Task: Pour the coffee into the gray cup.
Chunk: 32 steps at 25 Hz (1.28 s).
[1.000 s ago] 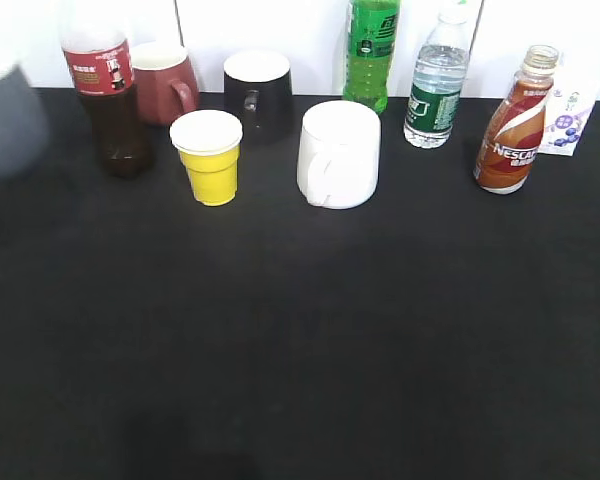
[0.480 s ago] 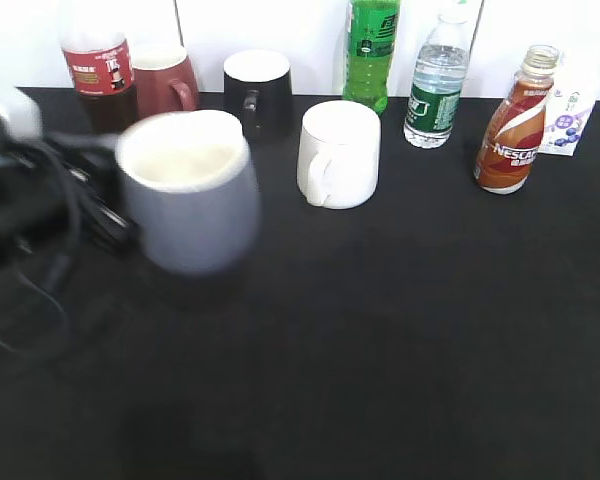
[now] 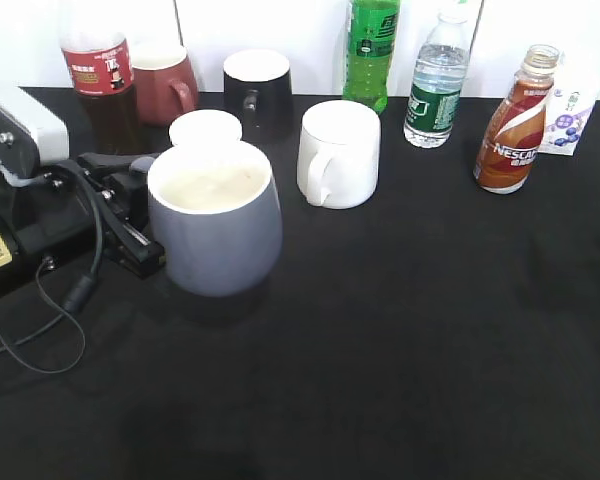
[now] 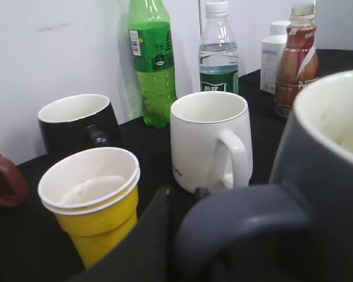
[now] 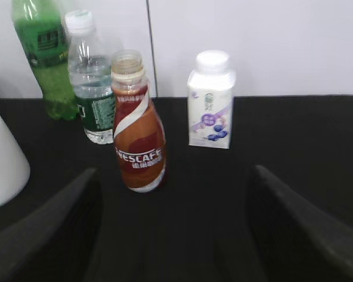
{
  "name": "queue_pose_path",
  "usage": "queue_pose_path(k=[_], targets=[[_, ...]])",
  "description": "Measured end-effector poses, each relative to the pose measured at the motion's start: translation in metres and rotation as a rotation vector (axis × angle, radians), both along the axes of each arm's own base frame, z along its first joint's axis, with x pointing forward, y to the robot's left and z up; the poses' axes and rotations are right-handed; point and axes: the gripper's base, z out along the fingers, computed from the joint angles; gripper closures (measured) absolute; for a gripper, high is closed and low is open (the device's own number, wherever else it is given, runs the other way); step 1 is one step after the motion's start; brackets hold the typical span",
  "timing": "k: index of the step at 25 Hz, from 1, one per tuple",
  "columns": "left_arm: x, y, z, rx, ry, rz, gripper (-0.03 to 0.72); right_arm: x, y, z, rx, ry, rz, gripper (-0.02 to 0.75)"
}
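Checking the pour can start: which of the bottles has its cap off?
The brown Nescafe coffee bottle: its neck is bare and open, while the water bottle and the white milk bottle show white caps.

My left arm reaches in from the left side of the bench, its black wrist held well above the surface and its loose cable hanging down, and my left hand [image 3: 140, 215] is clamped on the handle of the gray cup [image 3: 216, 228], holding it upright. My right hand [image 5: 173, 235] hangs with its two dark fingers [image 5: 53, 226] spread wide apart, gripping nothing, and it is out of the exterior view.
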Motion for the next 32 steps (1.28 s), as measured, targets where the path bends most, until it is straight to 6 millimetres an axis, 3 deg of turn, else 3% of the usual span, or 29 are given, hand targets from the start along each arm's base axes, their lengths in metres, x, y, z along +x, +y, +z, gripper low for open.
queue_pose_path(k=[5, 9, 12, 24, 28, 32], targets=[[0.000, 0.000, 0.000, 0.000, -0.001, 0.000, 0.621, 0.051, 0.019, -0.046, -0.088, 0.013, 0.172, 0.147], [0.000, 0.000, 0.000, -0.001, -0.001, 0.000, 0.621, 0.096, 0.029, -0.066, -0.020, 0.071, 0.122, 0.141], [0.000, 0.000, 0.000, -0.002, -0.002, -0.001, 0.621, 0.121, 0.031, -0.086, -0.001, 0.061, 0.103, 0.064], [0.000, -0.001, 0.003, -0.022, -0.023, -0.005, 0.621, 0.188, 0.039, -0.131, -0.025, -0.016, 0.103, 0.093], [0.000, -0.001, 0.003, -0.024, -0.026, -0.006, 0.621, 0.194, 0.041, -0.136, -0.027, -0.053, 0.120, 0.205], [0.000, -0.001, 0.003, -0.025, -0.026, -0.006, 0.621, 0.194, 0.042, -0.136, -0.029, -0.068, 0.127, 0.207]])
